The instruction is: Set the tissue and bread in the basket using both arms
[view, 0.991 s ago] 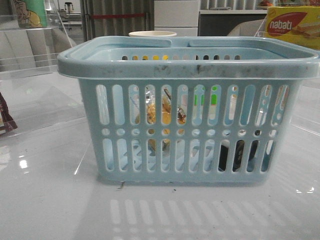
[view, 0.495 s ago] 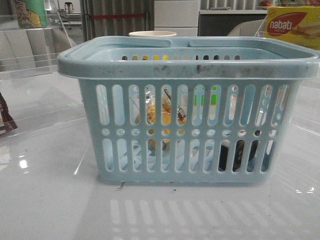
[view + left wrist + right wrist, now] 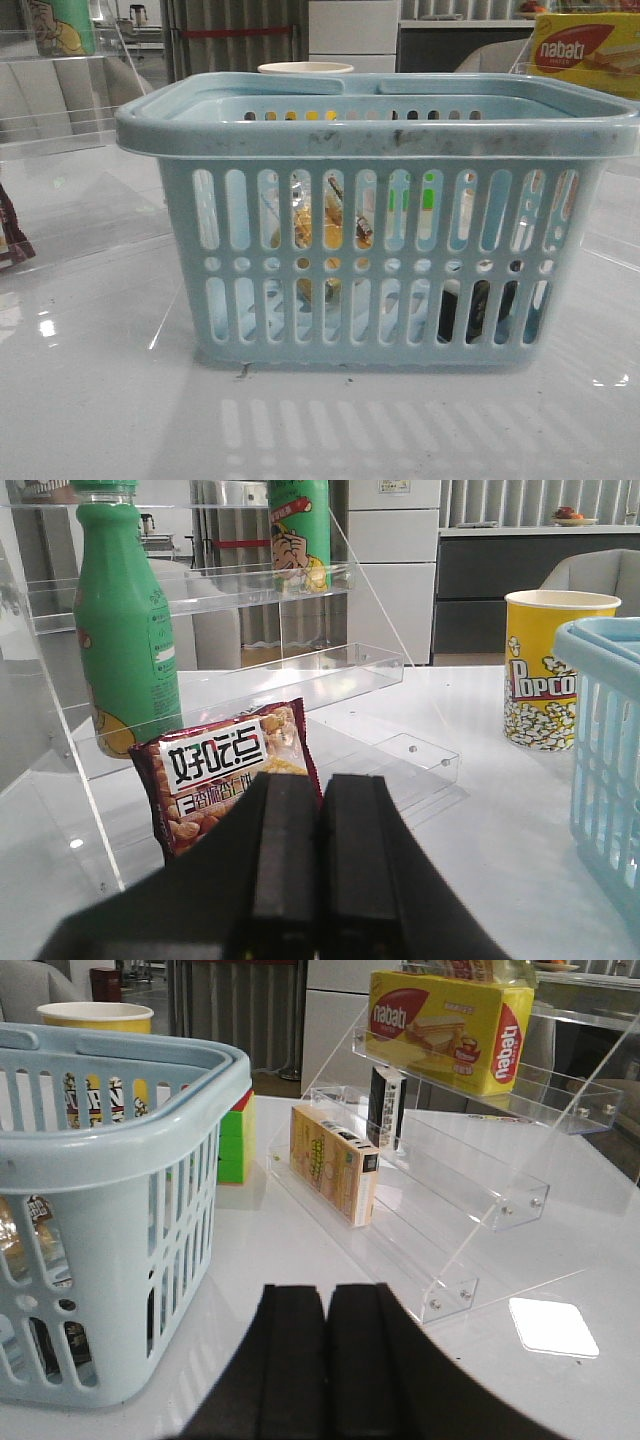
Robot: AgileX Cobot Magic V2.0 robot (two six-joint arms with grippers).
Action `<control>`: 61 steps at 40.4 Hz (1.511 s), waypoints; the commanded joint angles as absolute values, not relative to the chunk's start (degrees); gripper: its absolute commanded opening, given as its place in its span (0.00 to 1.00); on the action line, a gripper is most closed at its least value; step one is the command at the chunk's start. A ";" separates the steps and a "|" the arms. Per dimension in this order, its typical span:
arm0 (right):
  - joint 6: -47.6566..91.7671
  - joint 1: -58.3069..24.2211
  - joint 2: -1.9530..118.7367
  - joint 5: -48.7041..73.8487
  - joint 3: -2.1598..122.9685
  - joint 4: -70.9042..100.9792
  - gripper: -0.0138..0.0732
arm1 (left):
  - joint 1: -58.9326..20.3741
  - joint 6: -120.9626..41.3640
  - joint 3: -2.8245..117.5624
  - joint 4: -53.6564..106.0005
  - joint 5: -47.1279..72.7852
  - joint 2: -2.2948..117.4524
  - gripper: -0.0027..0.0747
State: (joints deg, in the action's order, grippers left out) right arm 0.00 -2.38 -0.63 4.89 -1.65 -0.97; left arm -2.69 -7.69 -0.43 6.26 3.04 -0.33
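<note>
The pale blue basket (image 3: 380, 135) stands in the middle of the table. Through its front slots I see the bread (image 3: 328, 228), a clear packet of tan-yellow pieces, leaning inside at the left of centre. The dark tissue (image 3: 478, 310) packet lies on the basket floor at the right. Neither gripper shows in the front view. My left gripper (image 3: 320, 778) is shut and empty, left of the basket (image 3: 610, 750). My right gripper (image 3: 327, 1290) is shut and empty, right of the basket (image 3: 110, 1160), low over the table.
A maroon snack wrapper (image 3: 225, 770) and a green bottle (image 3: 125, 630) sit on the clear acrylic shelf at the left. A popcorn cup (image 3: 555, 670) stands behind the basket. At the right are a shelf with the nabati box (image 3: 450, 1020), a tan carton (image 3: 335, 1165) and a colour cube (image 3: 235, 1140).
</note>
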 commanded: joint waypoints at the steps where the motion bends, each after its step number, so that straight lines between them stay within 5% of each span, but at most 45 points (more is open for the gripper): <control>1: 0.35 -2.00 -1.65 -0.39 -1.70 -0.69 0.23 | -2.35 -7.69 -0.36 6.84 -1.95 -1.36 0.16; 61: 0.35 -1.99 -1.70 -3.31 -1.70 -0.69 0.23 | -2.35 -7.69 -0.36 6.84 -1.95 -1.36 0.16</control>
State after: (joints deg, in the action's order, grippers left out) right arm 0.00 -2.38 -0.63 2.17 -1.65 -0.75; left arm -2.69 -7.69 -0.43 6.26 3.00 -0.33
